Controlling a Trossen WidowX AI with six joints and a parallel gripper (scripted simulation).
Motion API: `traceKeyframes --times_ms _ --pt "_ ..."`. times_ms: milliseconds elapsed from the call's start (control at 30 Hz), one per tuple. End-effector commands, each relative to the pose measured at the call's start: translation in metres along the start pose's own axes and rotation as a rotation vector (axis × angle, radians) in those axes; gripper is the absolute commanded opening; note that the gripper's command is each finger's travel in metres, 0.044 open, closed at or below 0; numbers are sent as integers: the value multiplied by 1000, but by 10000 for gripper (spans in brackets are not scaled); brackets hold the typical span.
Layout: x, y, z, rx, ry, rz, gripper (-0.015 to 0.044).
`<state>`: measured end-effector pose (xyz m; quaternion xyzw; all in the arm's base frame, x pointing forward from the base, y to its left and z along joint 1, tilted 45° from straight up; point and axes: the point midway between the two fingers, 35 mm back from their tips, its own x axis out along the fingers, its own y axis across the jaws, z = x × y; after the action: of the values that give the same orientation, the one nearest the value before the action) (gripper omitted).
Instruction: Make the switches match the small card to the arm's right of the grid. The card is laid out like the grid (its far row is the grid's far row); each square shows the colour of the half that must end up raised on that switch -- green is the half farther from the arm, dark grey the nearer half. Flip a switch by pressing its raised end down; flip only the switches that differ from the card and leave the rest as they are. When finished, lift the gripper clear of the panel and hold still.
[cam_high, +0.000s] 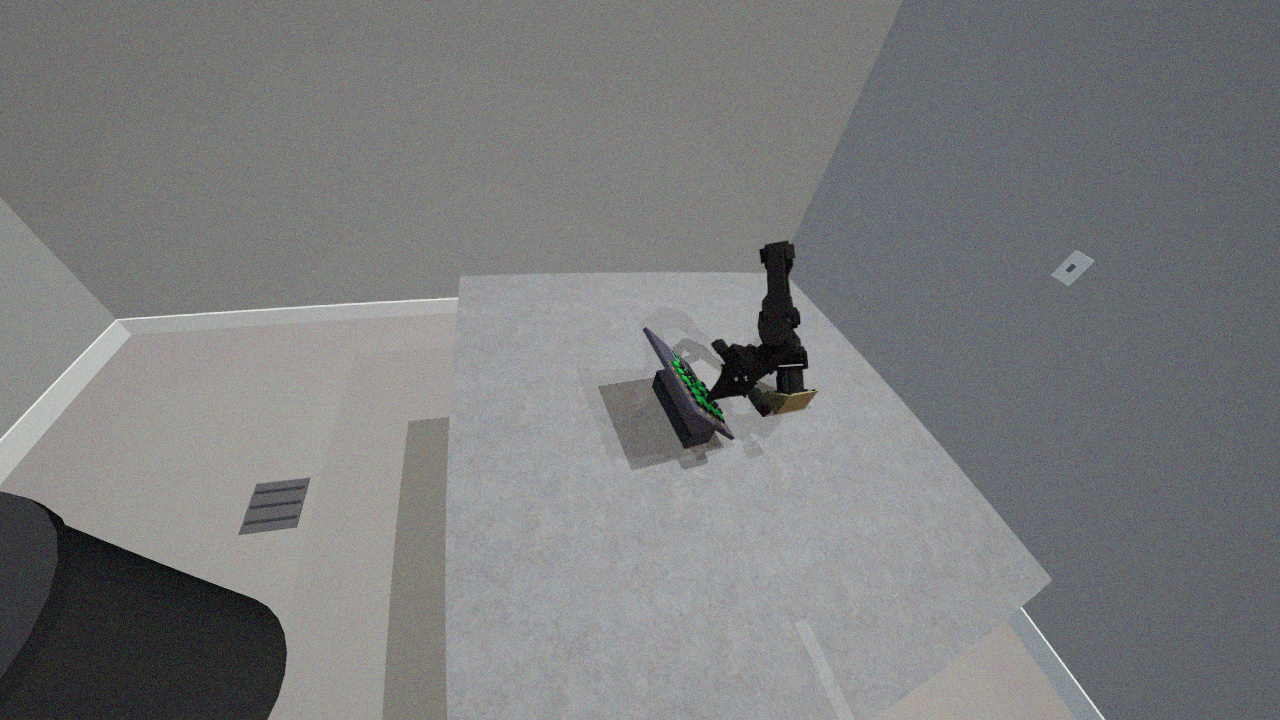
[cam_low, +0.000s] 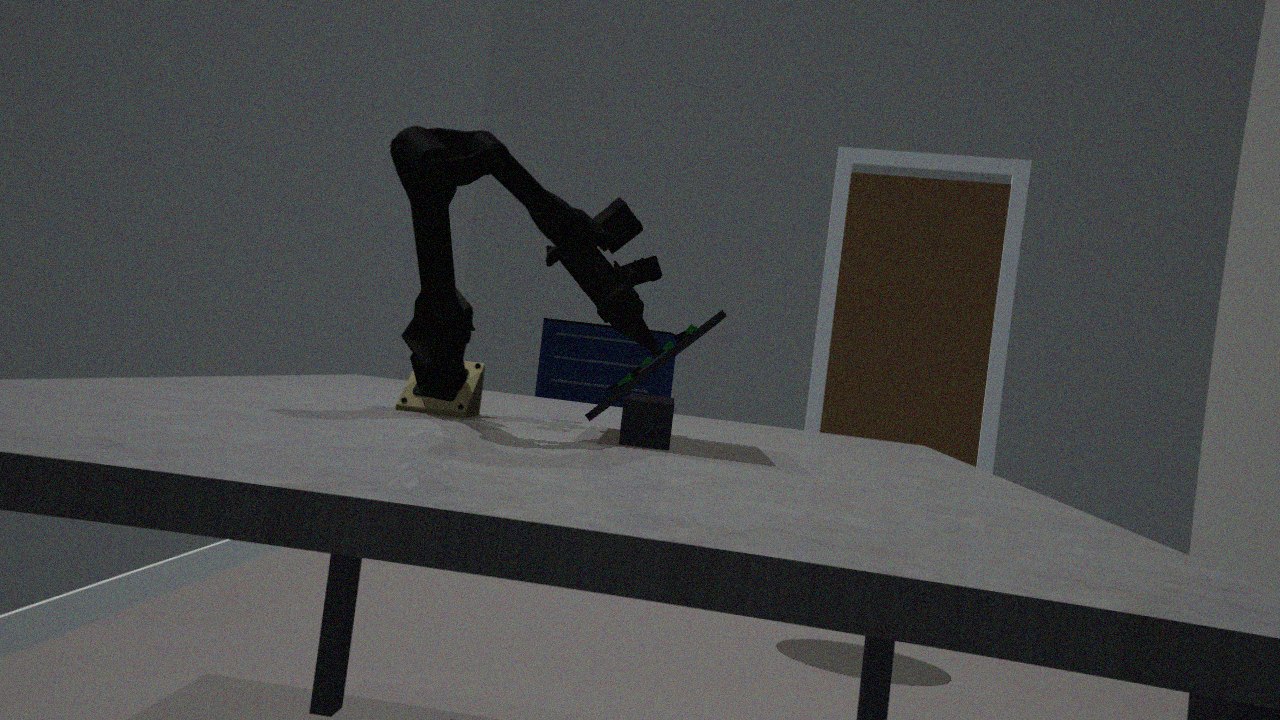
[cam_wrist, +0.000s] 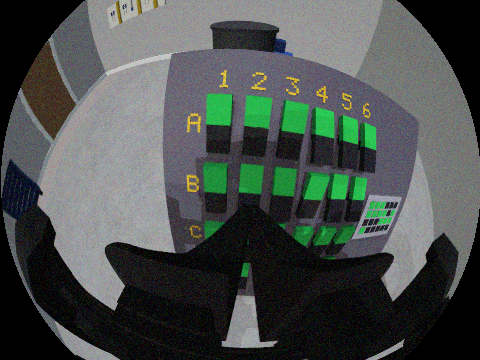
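The tilted grey switch panel (cam_high: 658, 346) (cam_low: 716, 317) (cam_wrist: 182, 90) carries rows A to D and columns 1 to 6. My gripper (cam_high: 712, 396) (cam_low: 652, 343) (cam_wrist: 250, 211) is shut and empty. Its tips are at the dark near half of switch B2 (cam_wrist: 251, 178), seemingly touching it. Switch A1 (cam_wrist: 219, 110) and the other row A and B switches show green far halves and dark near halves; raised ends are hard to tell. My fingers hide much of rows C and D. The white card (cam_wrist: 378, 216) shows green left and dark right in its far row; its near row is mostly dark.
The panel stands on a dark block (cam_high: 684, 420) (cam_low: 646, 422) on the grey table (cam_high: 572, 573) (cam_low: 501, 501) (cam_wrist: 110, 150). My arm's tan base plate (cam_high: 794, 402) (cam_low: 474, 385) is on its near side. A blue ribbed board (cam_low: 563, 358) (cam_wrist: 20, 190) and a dark cylinder (cam_wrist: 245, 37) stand beyond.
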<state>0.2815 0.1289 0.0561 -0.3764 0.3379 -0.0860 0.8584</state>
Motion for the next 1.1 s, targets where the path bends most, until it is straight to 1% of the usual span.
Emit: traceKeyframes --times_ms 0,1067 --pt "0 1 0 -3 1 3 0" --pt "4 1 0 -3 1 3 0"
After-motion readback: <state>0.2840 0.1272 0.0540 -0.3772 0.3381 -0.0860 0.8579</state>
